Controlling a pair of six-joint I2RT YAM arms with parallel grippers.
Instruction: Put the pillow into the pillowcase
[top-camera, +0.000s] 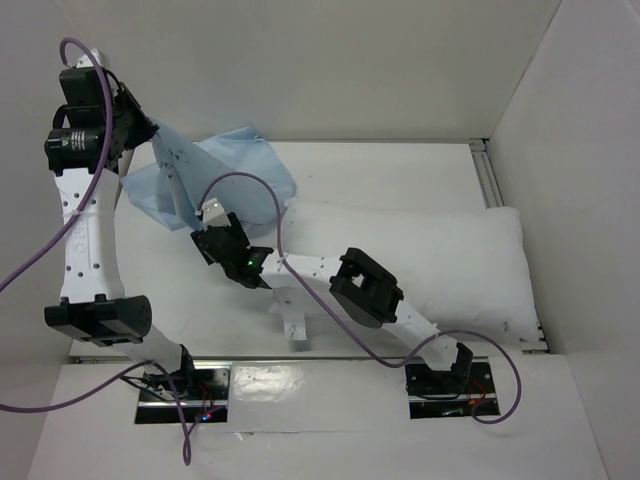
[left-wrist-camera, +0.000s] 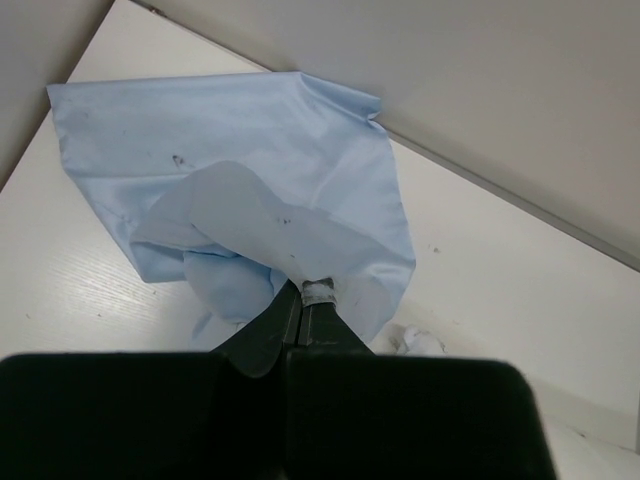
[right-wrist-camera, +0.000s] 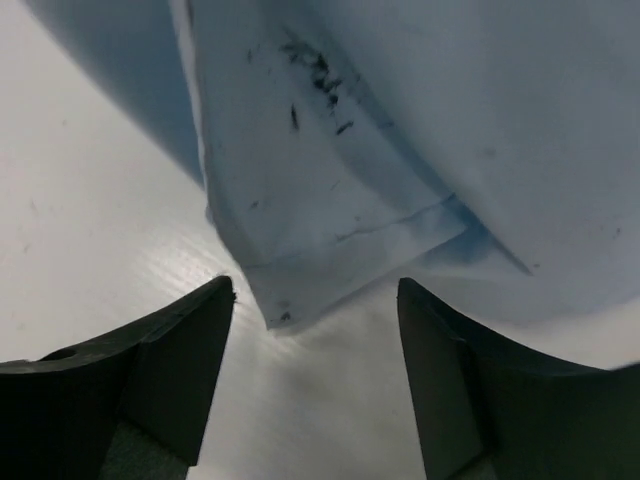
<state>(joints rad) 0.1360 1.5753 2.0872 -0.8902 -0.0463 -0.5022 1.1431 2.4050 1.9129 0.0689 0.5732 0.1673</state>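
The pillowcase (top-camera: 235, 165) is a limp pale-blue cloth at the back left, lifted off the table at one point. My left gripper (top-camera: 157, 138) is high above that corner, and in the left wrist view it (left-wrist-camera: 305, 290) is shut on a pinch of the pillowcase (left-wrist-camera: 250, 170), which hangs below it. The plump white pillow (top-camera: 420, 255) lies flat across the right of the table. My right gripper (top-camera: 200, 222) is at the pillowcase's lower edge. In its own view the right gripper (right-wrist-camera: 316, 287) stands open, and a speckled corner of the pillowcase (right-wrist-camera: 310, 190) hangs just in front of the gap.
A small white bracket (top-camera: 295, 325) stands on the table near the front, left of the right arm's elbow. White walls close in at the back and right. A metal rail (top-camera: 490, 175) runs along the right edge. A purple cable (top-camera: 250, 180) loops over the cloth.
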